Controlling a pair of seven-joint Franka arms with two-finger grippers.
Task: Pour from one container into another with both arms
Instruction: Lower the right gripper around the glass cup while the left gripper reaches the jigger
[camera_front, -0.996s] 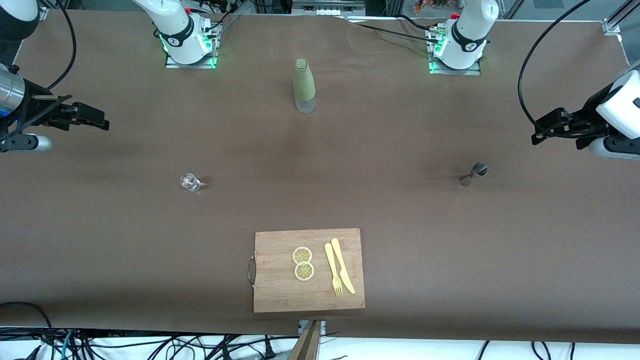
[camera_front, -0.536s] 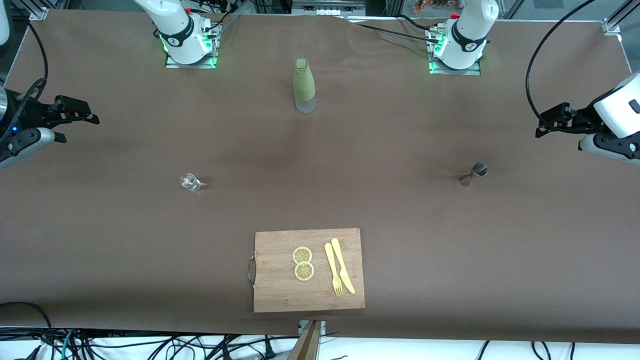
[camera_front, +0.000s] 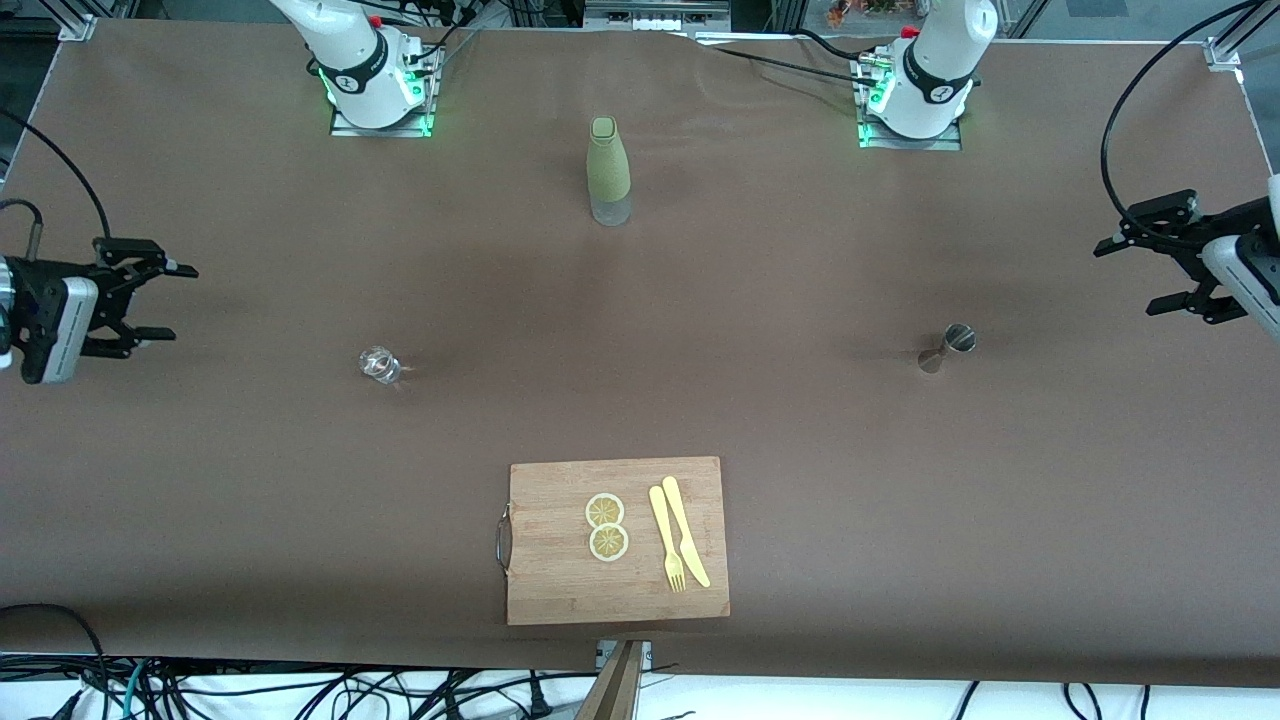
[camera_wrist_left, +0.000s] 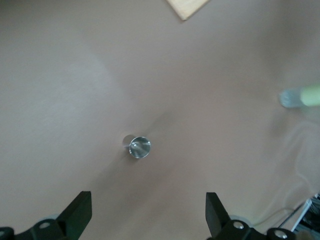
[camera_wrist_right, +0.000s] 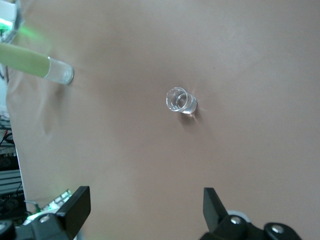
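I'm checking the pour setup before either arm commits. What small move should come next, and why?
Probably bring the left gripper down toward the metal jigger. Both grippers are open and holding nothing, the right gripper over bare table near the small glass. The jigger stands upright at the left arm's end, centred ahead in the left wrist view, so closing in looks natural.

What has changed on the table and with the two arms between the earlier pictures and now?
Both arms came down lower over the table and turned their wrists. The right gripper and the left gripper now show open jaws; neither holds anything. The bottle, glass, jigger and cutting board with its lemon slices and cutlery stayed where they were.
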